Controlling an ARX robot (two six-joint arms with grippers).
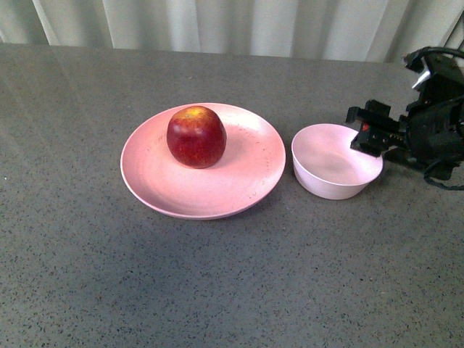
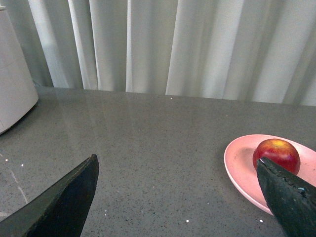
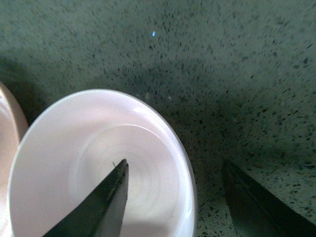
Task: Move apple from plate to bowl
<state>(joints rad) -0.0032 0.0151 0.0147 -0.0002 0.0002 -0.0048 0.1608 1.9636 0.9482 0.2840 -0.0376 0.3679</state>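
Apple sits upright on the plate, toward the plate's far-left part, yellow-orange patch up; nothing is touching it. Bowl stands just right of the plate on the grey speckled table, rims close but apart, nothing inside it. Right gripper is at the bowl's right side. In the right wrist view its jaws are about half open and hold nothing, one finger over the bowl's interior and the other outside the rim above the table; whether either finger touches the bowl cannot be judged from this angle. Left gripper shows in its wrist view only: jaws wide apart, empty, above bare table, with apple and plate beyond one fingertip. Pale curtain hangs behind the table edge.
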